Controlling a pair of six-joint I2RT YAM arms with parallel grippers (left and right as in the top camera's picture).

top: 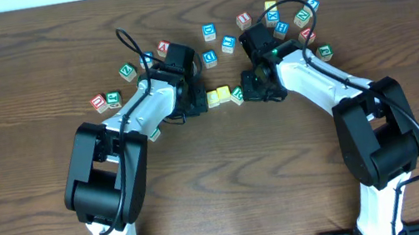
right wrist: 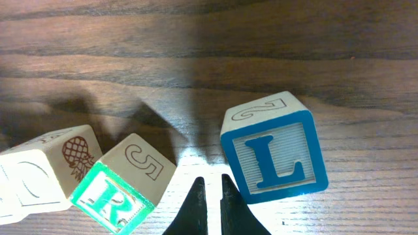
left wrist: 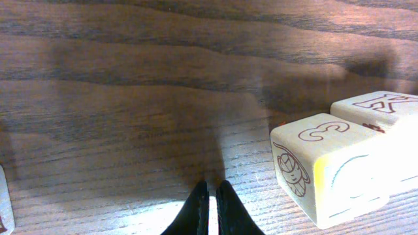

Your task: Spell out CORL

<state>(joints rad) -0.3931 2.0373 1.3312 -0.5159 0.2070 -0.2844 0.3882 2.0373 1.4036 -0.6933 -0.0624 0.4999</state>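
Note:
Two yellow-topped cubes lie side by side at the table's middle, and the green R cube sits just right of them. In the right wrist view the R cube is turned askew next to a pineapple-faced cube. The blue L cube lies apart on the right. My right gripper is shut and empty in the gap between R and L. My left gripper is shut and empty, left of a cube marked 3 with a K-topped cube behind it. The right arm hides the L cube in the overhead view.
Several loose letter cubes are scattered behind the arms: a group at the back right, a few at the back middle, and some at the left. One more cube peeks out beside the left arm.

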